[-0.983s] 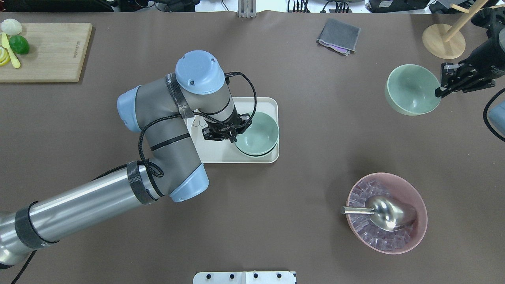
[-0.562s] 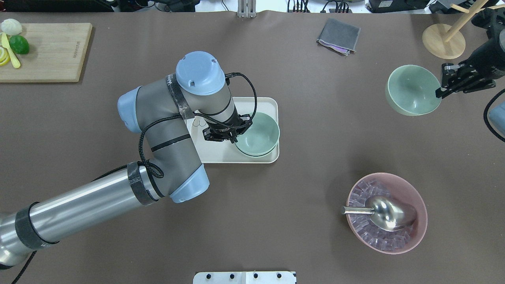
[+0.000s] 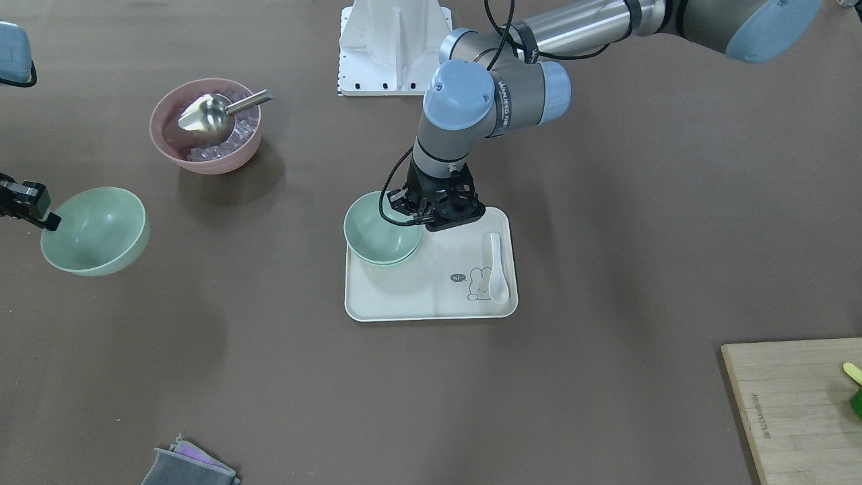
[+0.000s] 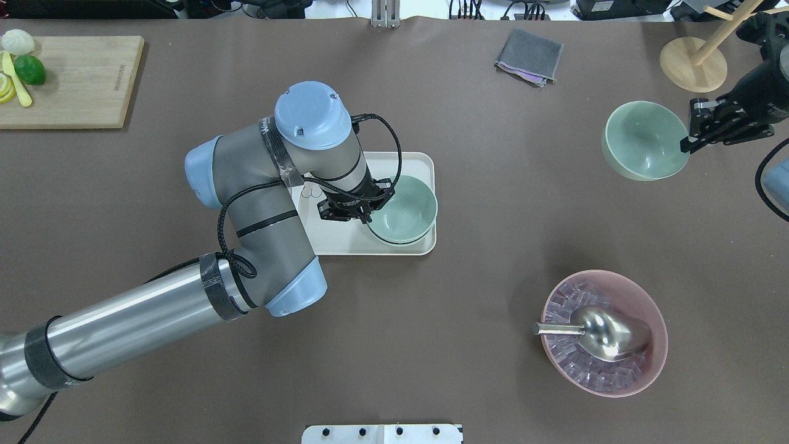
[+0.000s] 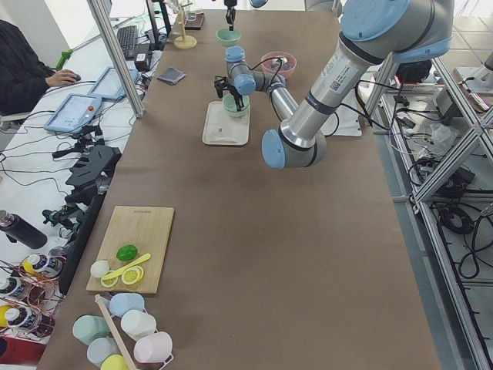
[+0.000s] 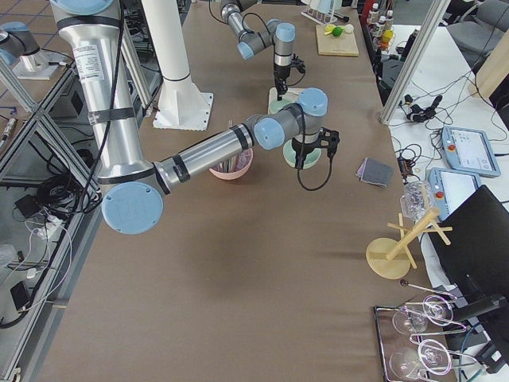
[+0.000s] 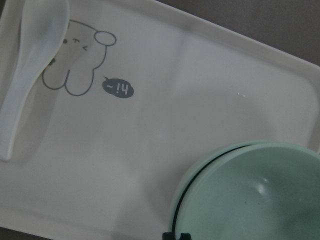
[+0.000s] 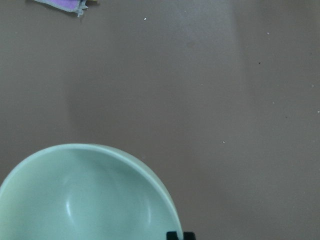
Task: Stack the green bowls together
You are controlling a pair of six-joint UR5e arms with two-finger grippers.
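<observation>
Bowls, green, three in all. Upper green bowl [image 4: 404, 209] sits nested in the lower green bowl [image 3: 384, 261], the pair standing at the right end of a cream tray [image 4: 345, 242] near the middle of the table [image 4: 431, 339]. Left gripper [image 4: 368, 217] is over the tray, its fingers closed narrowly on the rim of the upper green bowl on the side facing the tray's middle. A white spoon [image 3: 497, 266] lies along the tray's other end, beside a printed rabbit.

Third green bowl [image 4: 644, 140] – held clear of the table toward the far right corner, slightly tilted. Right gripper [image 4: 686, 145] pinches its rim, fingers nearly together.

Other items:
- pink bowl [image 4: 653, 364] of ice cubes with a metal scoop [image 4: 607, 333], toward the near right corner
- folded grey cloth [image 4: 530, 55] at the far edge
- wooden stand [image 4: 693, 65] at the far right corner
- cutting board [image 4: 74, 80] with a lime [image 4: 29, 69], at the far left corner
</observation>
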